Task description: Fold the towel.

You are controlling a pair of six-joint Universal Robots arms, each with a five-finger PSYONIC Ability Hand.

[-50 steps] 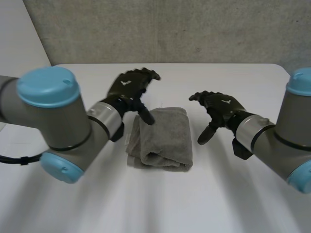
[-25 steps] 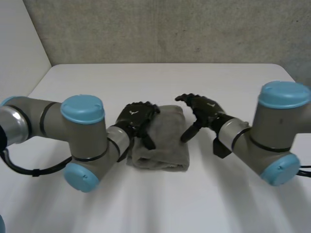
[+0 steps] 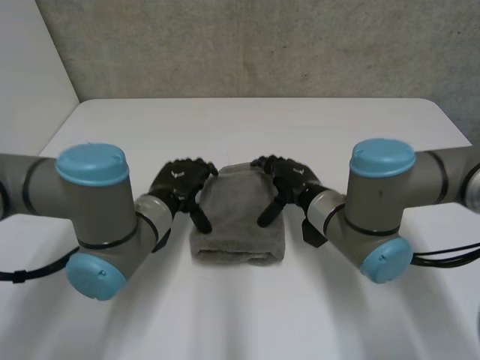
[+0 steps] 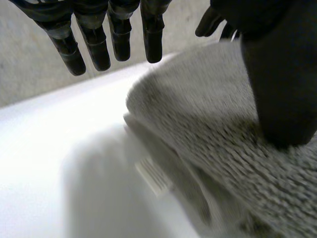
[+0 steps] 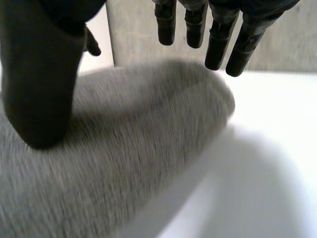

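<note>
A grey towel (image 3: 238, 217) lies folded into a thick pad in the middle of the white table (image 3: 247, 120). My left hand (image 3: 180, 182) is at the towel's left edge, fingers straight and open, with its thumb resting on the cloth. In the left wrist view the thumb (image 4: 280, 84) presses on the towel (image 4: 218, 124) while the fingers (image 4: 111, 34) hang above the table beyond the fold. My right hand (image 3: 283, 178) mirrors it at the right edge. In the right wrist view the thumb (image 5: 42, 84) rests on the towel (image 5: 129, 148) and the fingers (image 5: 218, 34) stay straight above it.
A white label (image 4: 154, 176) sticks out from the towel's edge near my left hand. A grey wall (image 3: 255, 45) runs behind the table's far edge. Bare table surface (image 3: 247, 315) lies in front of the towel.
Both hands came down at either side of the towel, the right one also moving inward, and their thumbs now rest on its left and right edges. The towel looks slightly narrower.
</note>
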